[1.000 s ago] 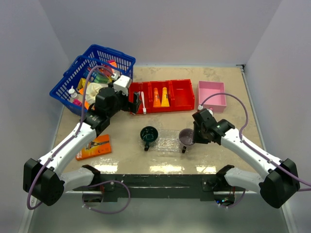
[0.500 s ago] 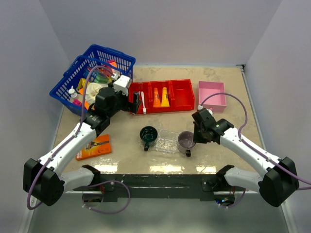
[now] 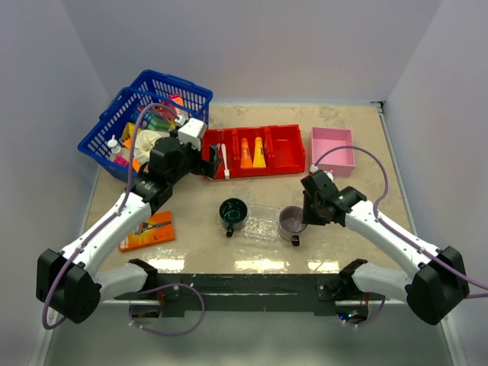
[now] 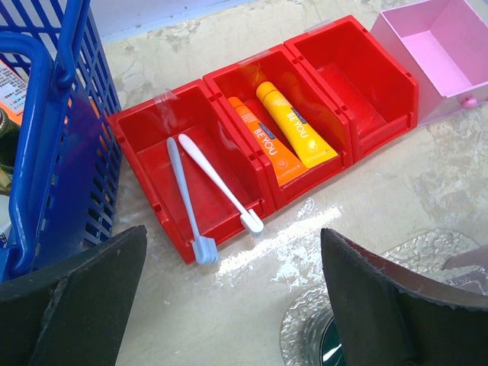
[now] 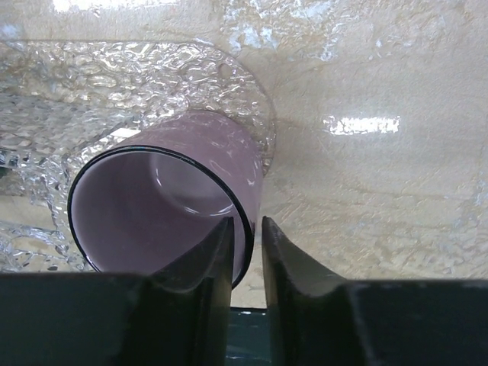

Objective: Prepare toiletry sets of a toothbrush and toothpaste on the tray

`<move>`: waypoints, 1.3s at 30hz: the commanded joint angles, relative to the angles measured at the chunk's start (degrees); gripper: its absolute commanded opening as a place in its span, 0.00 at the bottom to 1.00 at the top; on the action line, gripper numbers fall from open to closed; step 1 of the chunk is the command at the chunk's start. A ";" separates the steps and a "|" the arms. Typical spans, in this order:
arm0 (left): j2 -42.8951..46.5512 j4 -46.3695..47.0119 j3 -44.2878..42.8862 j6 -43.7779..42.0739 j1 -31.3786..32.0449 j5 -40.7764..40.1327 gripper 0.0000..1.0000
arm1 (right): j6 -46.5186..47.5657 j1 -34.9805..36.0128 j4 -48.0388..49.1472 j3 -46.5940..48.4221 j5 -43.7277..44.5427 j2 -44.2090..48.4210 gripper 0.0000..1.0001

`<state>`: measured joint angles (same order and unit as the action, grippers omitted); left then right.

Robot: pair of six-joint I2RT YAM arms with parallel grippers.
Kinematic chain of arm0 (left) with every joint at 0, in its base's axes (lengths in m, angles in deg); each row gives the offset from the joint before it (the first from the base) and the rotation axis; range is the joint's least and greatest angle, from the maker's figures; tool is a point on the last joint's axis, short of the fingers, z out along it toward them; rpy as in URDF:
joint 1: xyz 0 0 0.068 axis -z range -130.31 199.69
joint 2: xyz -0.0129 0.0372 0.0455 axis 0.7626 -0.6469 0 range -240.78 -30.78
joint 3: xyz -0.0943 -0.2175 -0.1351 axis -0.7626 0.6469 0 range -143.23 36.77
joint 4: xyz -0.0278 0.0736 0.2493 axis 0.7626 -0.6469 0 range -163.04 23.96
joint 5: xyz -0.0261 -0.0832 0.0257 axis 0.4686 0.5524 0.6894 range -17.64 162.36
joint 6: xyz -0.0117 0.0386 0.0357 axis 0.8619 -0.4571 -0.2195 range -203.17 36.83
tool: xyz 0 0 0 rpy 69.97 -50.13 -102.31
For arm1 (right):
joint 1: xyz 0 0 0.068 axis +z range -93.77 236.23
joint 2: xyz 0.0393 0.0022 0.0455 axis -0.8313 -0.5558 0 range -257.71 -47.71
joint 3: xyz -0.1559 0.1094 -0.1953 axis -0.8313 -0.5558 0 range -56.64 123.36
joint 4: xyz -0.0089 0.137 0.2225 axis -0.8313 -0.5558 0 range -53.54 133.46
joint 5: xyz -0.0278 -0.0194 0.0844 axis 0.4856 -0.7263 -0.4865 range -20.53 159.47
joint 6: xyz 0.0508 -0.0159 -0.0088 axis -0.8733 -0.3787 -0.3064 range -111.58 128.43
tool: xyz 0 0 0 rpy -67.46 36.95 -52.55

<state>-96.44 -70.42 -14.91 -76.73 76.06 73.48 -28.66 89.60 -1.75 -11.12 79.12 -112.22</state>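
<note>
- My left gripper (image 4: 235, 238) gapes wide; toothbrushes (image 4: 217, 183) and tubes (image 4: 286, 136) lie just ahead in the red bin (image 4: 152, 122), untouched.
- My right gripper (image 5: 245, 226) is slightly open around the rim of the purple cup (image 5: 152, 206), on the tray (image 5: 114, 76) near the table's front edge.

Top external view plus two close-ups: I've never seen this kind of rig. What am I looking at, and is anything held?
Two robot arms are bolted at the near edge of the table. The overhead picture looks down on both, left arm on the left, right arm on the right. Each close-up comes from a camera on a wrist, looking past its own pincer. The left pincer is open and empty near the red bin, which holds two toothbrushes and two tubes. The right pincer is slightly open around the rim of a lilac cup at one end of the clear tray; a dark green cup stands at the other end. Also present: blue basket, pink box, orange pack.
</note>
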 commanded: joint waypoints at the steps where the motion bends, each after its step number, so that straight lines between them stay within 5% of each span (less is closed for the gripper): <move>1: 0.89 1.66 -0.79 0.33 -0.09 0.46 1.00 | -0.36 -0.05 0.48 1.33 1.16 0.26 0.33; 10: 1.16 1.48 -0.79 0.24 -0.09 -0.25 1.00 | 0.43 -0.05 -2.33 6.06 4.32 2.02 0.60; 22: 4.49 3.50 0.70 0.15 -0.09 -2.62 1.00 | 10.97 0.47 3.62 18.80 3.98 1.50 0.56; 29: 3.18 2.62 -0.26 1.12 -2.81 -2.01 1.00 | 15.63 11.54 11.27 30.85 6.10 -14.22 0.55; 39: 5.38 3.24 0.79 0.68 -5.54 -5.61 1.00 | 19.15 7.43 14.63 46.58 4.61 -37.52 0.53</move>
<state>-92.69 -69.92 -14.41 -76.14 70.75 69.79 -12.26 100.90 10.93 29.47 84.52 -144.81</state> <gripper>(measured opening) 0.997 0.548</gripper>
